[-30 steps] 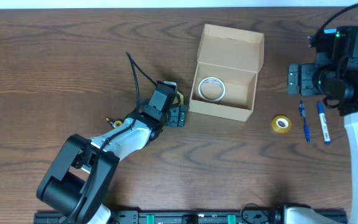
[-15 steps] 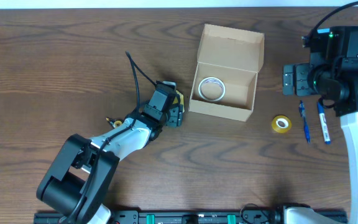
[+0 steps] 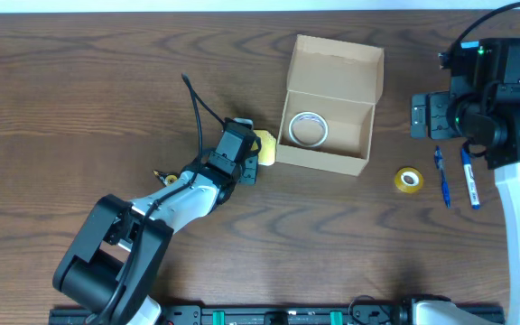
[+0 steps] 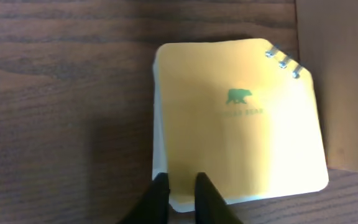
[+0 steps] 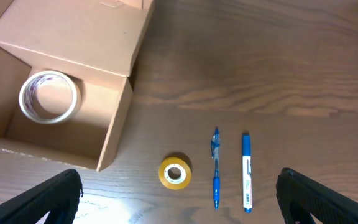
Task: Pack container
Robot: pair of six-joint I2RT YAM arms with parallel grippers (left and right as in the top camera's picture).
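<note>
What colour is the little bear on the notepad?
The bear on the notepad is green; left wrist view shows it best.

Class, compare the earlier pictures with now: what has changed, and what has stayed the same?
The left tool closed at the edge of the yellow notepad, which slid toward the container. The right tool, open, shifted slightly toward the container. The container, white tape, yellow tape and pens stayed put.

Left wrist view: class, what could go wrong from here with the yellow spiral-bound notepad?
The left jaws pinch the yellow spiral-bound notepad only at its near edge, so it may droop or slip out. It lies right beside the tan cardboard box; lifting could snag or shove it.
</note>
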